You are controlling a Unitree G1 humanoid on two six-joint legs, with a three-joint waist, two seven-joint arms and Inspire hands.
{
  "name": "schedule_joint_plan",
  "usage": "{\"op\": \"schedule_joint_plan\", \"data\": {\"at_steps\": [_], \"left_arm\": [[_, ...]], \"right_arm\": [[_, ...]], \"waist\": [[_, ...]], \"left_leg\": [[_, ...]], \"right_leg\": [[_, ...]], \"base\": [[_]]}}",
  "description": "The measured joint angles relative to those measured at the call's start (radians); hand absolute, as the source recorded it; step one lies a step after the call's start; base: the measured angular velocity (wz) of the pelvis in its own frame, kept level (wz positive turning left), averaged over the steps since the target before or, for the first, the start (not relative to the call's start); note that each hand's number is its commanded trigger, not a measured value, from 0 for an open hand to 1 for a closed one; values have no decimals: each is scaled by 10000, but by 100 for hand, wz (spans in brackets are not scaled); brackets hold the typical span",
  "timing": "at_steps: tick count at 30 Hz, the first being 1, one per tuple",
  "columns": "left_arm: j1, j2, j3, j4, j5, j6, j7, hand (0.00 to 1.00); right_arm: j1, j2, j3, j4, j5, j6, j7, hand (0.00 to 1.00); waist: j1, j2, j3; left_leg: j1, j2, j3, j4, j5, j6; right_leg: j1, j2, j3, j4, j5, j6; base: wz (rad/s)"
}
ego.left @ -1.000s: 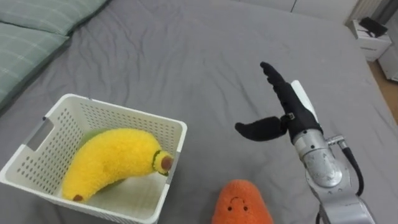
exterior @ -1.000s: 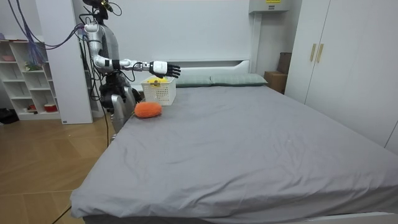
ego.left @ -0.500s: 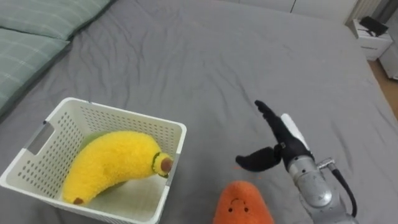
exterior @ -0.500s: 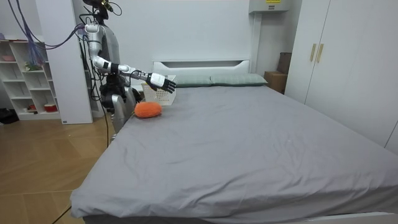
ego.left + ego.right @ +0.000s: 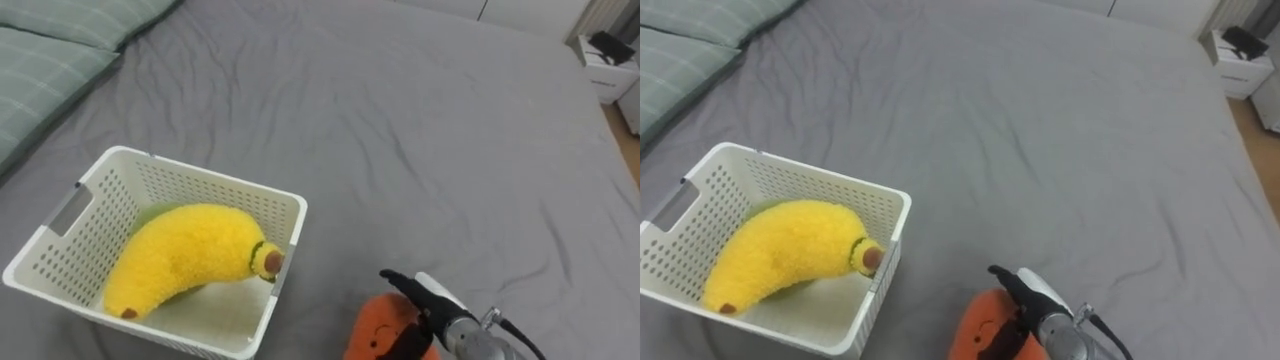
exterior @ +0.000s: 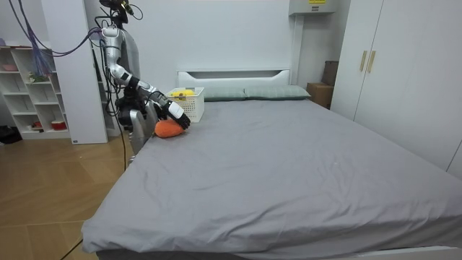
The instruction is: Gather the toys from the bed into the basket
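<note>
In the left eye view the right hand (image 5: 418, 296) rests open, fingers straight, on top of the orange toy (image 5: 385, 325). The toy sits on the bed (image 5: 420, 130) near the basket (image 5: 90, 185) holding the banana (image 5: 185, 255), and closing from so high on the round plush could pinch only fuzz and let it slip. In the room view the toy lies close to the bed's edge, so a downward push may roll it onto the floor (image 6: 43, 188). In the right eye view nothing is wrapped round the toy yet, so lifting now would likely leave it behind.

Around me: a grey-sheeted bed (image 6: 303, 180) (green pillows (image 6: 273, 92) at its head), white wardrobe (image 6: 401, 72), white shelving (image 6: 29, 94), wooden floor (image 6: 43, 195).
</note>
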Motion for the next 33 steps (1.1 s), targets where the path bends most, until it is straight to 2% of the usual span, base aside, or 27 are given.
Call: {"op": "schedule_joint_plan", "data": {"at_steps": [11,12,15,20,33], "left_arm": [[-20,26,5,0,-10,-1,-16,0],[-20,26,7,0,-10,-1,-18,0],[-20,27,14,0,-9,-1,-18,0],[-19,32,17,0,-9,-1,-16,0],[-19,26,12,1,-6,-8,-18,0]], "right_arm": [[-375,78,83,651,-29,4,243,0],[-390,106,97,651,-91,4,301,16],[-411,118,186,651,-220,3,313,87],[-413,121,191,650,-354,3,319,100],[-570,122,175,624,-1220,3,301,100]], "waist": [[43,-34,53],[44,-47,54],[48,-53,57],[51,-53,65],[58,28,117]], "left_leg": [[-21,1,0,-19,-6,1],[-21,1,-3,-20,-7,0],[-17,0,-5,-20,-7,1],[-13,0,-7,-18,-7,1],[-8,1,-7,-19,-6,3]], "right_leg": [[-14,5,-14,-4,0,1],[-13,6,-14,-4,0,1],[-7,5,-14,-4,0,1],[-2,5,-13,-4,0,1],[-7,1,17,-3,0,1]], "base": [[0],[0],[0],[0],[0]]}}
